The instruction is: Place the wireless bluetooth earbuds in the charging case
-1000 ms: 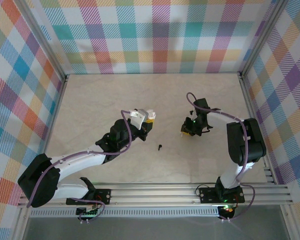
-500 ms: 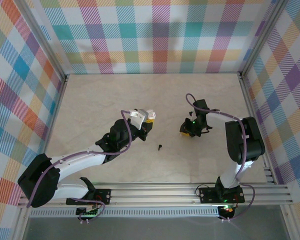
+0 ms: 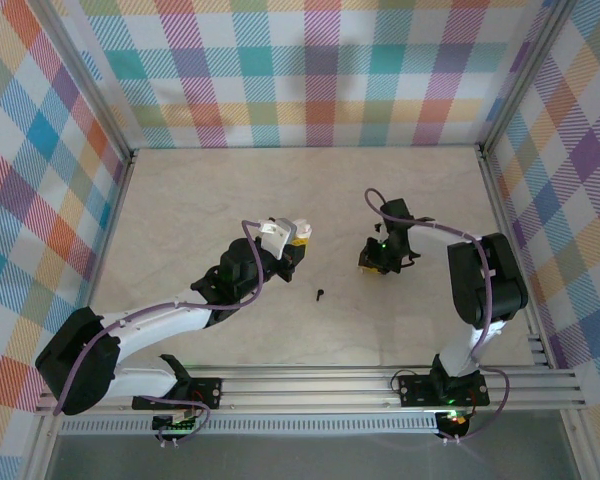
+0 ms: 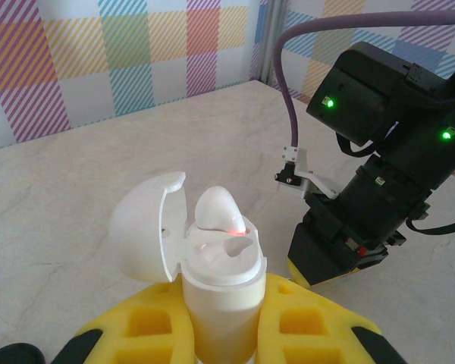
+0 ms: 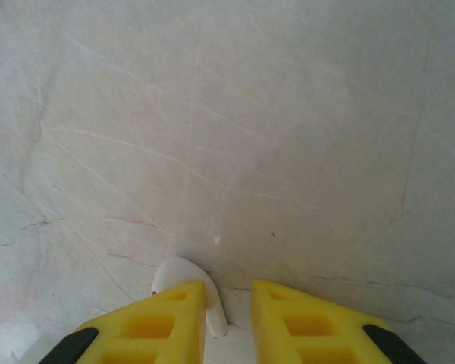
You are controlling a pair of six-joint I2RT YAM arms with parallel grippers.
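Left claw [image 4: 224, 327] around open white case [image 4: 212, 274]; right claw [image 5: 229, 303] at white earbud [image 5: 177, 274]

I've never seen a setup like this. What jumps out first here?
First the loud rainbow-plaid walls around the pale table. Then the left gripper clamping an open white charging case, one white earbud seated inside with a red glow. Opposite it, the right gripper has a second white earbud between its yellow jaws, and a black earbud lies on the table between the arms.
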